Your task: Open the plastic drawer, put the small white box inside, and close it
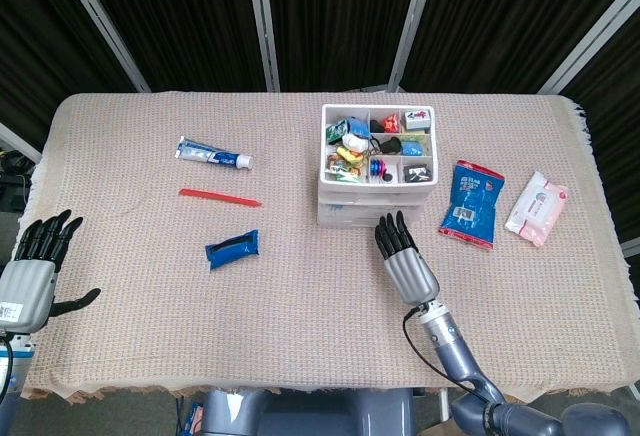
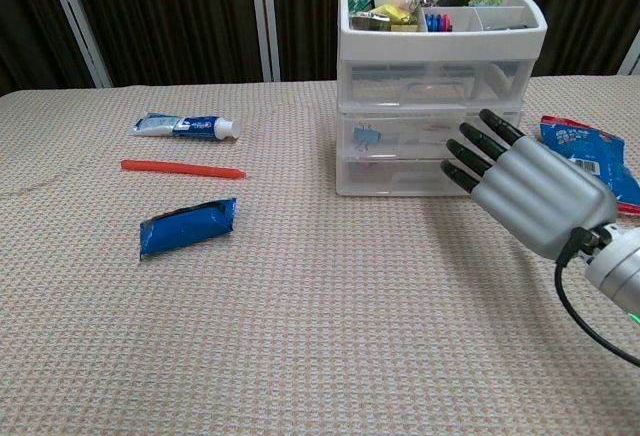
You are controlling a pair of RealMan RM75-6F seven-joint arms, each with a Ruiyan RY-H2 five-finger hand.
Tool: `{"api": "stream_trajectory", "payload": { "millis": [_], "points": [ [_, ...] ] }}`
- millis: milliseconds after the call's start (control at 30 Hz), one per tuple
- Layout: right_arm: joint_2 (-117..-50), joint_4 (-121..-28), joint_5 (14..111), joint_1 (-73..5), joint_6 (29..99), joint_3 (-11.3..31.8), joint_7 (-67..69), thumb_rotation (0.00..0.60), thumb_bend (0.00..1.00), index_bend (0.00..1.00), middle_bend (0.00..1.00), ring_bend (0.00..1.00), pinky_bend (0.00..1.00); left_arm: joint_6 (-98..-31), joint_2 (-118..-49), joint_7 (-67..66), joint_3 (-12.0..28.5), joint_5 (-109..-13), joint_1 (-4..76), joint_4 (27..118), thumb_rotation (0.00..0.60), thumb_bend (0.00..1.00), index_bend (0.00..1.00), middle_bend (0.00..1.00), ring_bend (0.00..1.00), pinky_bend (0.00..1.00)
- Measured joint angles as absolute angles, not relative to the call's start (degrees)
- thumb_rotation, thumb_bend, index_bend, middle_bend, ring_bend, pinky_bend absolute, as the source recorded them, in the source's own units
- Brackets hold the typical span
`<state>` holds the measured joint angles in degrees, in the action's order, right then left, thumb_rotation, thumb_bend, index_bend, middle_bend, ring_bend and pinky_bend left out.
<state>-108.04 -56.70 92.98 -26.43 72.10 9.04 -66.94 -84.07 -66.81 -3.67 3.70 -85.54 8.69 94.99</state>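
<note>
The white plastic drawer unit (image 1: 334,214) (image 2: 440,86) stands right of the table's middle with all its drawers flush. Its second drawer (image 2: 400,139) shows a blue clip dimly through the clear front; the small white box is not plainly visible, the spot being partly behind my right hand. My right hand (image 1: 405,256) (image 2: 520,181) is stretched flat, fingertips (image 2: 470,151) at the drawer fronts, holding nothing. My left hand (image 1: 35,266) is held above the table's far left edge, fingers spread and empty, seen in the head view only.
A toothpaste tube (image 1: 213,155) (image 2: 185,126), a red stick (image 1: 220,196) (image 2: 182,168) and a blue packet (image 1: 233,248) (image 2: 188,226) lie left of the unit. A blue pouch (image 1: 471,202) (image 2: 585,156) and a wipes pack (image 1: 537,207) lie to its right. Several small items fill the top tray (image 1: 378,146).
</note>
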Motion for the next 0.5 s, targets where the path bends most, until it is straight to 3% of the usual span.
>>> {"api": "stream_trajectory", "payload": {
  "millis": [500],
  "points": [
    [-108.56, -56.02, 91.0, -26.89, 72.22, 8.88, -66.3, 0.6, 0.2, 0.1, 0.0, 0.0, 0.0, -83.85, -66.78, -3.83, 3.65, -85.47, 8.75, 95.07, 0.6, 0.09, 0.07, 0.0, 0.0, 0.0]
  ]
}}
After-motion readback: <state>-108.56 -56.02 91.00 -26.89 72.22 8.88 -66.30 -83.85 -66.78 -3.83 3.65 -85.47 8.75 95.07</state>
